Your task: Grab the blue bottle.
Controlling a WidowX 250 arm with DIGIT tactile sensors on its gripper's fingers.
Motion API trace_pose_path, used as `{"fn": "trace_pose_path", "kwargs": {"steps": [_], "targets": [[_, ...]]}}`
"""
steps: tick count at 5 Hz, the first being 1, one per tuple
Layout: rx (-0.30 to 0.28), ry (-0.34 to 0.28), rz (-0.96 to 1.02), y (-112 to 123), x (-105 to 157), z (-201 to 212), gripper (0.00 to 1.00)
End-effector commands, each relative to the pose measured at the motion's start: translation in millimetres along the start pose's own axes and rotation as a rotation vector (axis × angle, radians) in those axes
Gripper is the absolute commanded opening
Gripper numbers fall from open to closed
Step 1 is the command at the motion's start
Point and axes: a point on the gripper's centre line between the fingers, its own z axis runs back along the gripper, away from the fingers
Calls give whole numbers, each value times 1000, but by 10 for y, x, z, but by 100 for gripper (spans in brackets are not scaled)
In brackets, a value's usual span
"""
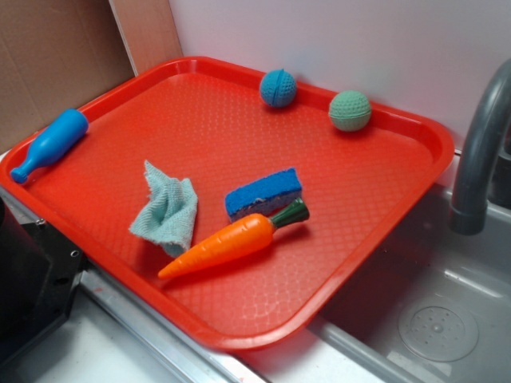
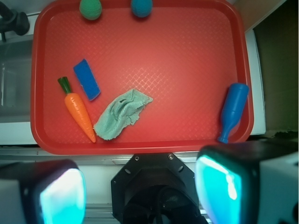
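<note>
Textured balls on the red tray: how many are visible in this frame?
2. The blue ball and the green ball sit side by side, apart, along the tray's far edge by the wall. Nothing in view looks able to hide another.

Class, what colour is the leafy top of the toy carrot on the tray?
Dark green; the carrot top shows best in the exterior view.

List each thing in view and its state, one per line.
Bottle: lying on its side at the tray's edge, ungrabbed.
Carrot: lying flat.
Sponge: lying beside the carrot.
Cloth: crumpled.
Blue ball: resting at the rim.
Green ball: resting at the rim.
Gripper: open, empty.
</note>
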Motion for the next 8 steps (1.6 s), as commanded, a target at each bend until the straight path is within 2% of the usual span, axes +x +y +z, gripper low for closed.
{"fn": "trace_pose_path", "kwargs": {"steps": [1, 2, 3, 4, 5, 6, 7, 8], "targets": [[0, 0, 0, 0, 0, 0, 100], [103, 76, 215, 513, 55, -491, 100], [95, 33, 321, 985, 134, -984, 100], [53, -26, 422, 1253, 204, -1493, 100], [37, -111, 475, 1544, 105, -1668, 100], [57, -123, 480, 1690, 153, -1532, 100], [83, -99, 497, 1856, 182, -1436, 100], [102, -39, 464, 1869, 250, -1639, 100]]}}
